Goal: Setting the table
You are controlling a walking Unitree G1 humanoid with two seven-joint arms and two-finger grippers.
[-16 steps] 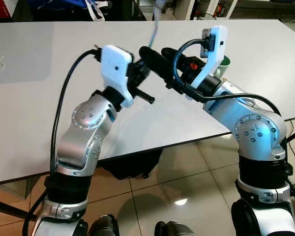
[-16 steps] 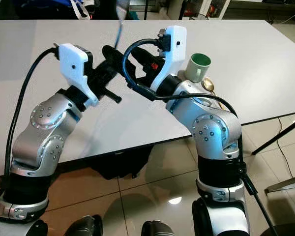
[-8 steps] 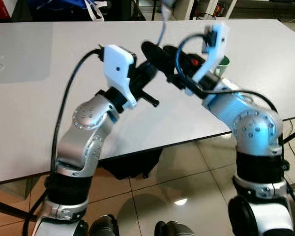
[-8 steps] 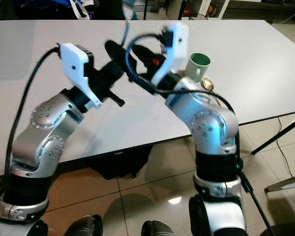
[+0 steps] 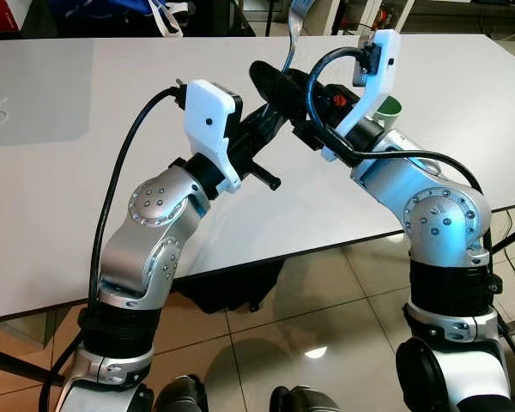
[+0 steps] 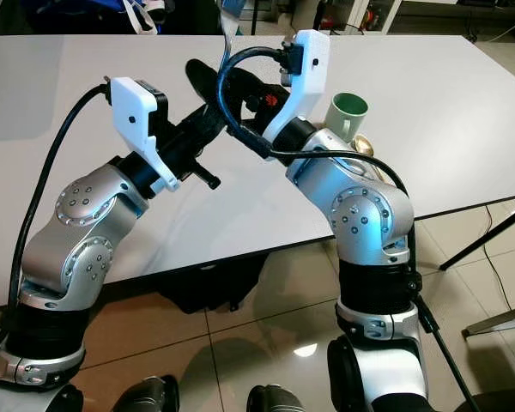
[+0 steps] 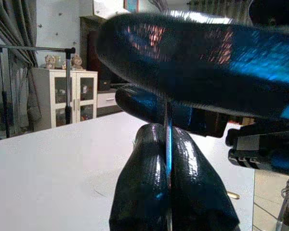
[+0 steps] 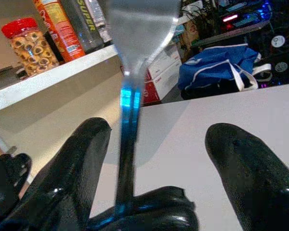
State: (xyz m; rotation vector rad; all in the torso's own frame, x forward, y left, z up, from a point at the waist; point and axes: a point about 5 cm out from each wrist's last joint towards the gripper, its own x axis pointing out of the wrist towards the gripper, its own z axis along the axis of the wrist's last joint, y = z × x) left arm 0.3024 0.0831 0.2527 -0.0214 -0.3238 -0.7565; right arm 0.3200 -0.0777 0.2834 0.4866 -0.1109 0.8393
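One thin silver fork [image 8: 135,72] stands upright above the counter [image 5: 51,172], left gripper [image 7: 167,192] clenched on it; right gripper [image 8: 183,163] spread around it.

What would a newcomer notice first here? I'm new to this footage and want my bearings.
The two arms meet above the white table: the left tool is shut on an upright fork, while the right tool stands open around its handle. A green mug stands behind the right arm.

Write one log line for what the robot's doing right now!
left claw: shut on fork | right claw: open around fork | cup: on table
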